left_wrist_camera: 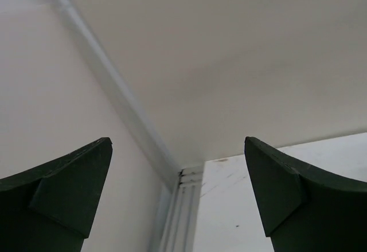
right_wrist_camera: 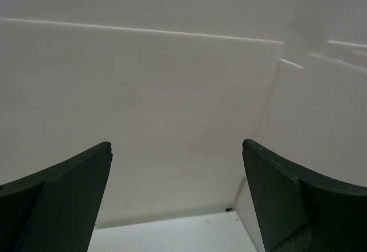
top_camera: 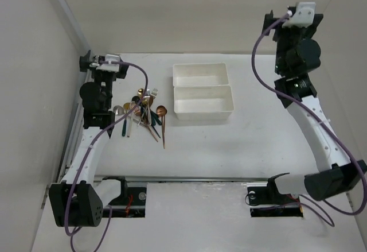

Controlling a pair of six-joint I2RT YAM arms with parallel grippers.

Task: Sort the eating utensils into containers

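Top external view: two white bins sit mid-table with their long sides touching, the far bin (top_camera: 200, 66) directly behind the near bin (top_camera: 204, 116). Inside each we see only its white floor, from wall to wall.

The utensils (top_camera: 144, 114) lie on the table (top_camera: 258, 148) in a crossed heap just left of the near bin, not touching it. Copper, silver and dark-handled pieces overlap there. A copper spoon (top_camera: 163, 112) lies on the side of the heap nearest that bin, with its bowl by the bin's left end and its handle running toward the near table edge. A silver spoon (top_camera: 118, 111) lies on the side of the heap away from the bin, beside the left arm (top_camera: 86, 154).

That arm stands beyond the heap from the near bin, close against the left wall (top_camera: 28, 120), so the room on that side is narrow. To the right of the near bin, bare table runs out to the right arm (top_camera: 312, 120), which is well apart from it. More bare surface lies between the bin and the near table edge.

In the left wrist view the left pincer (left_wrist_camera: 178, 148) has its jaws spread wide, gripping nothing. It points at the corner where the left wall meets the back wall (top_camera: 189, 16).

In the right wrist view the right pincer (right_wrist_camera: 176, 148) is likewise spread wide with nothing between its jaws. It faces the back wall, raised above the table beyond and to the right of the far bin.
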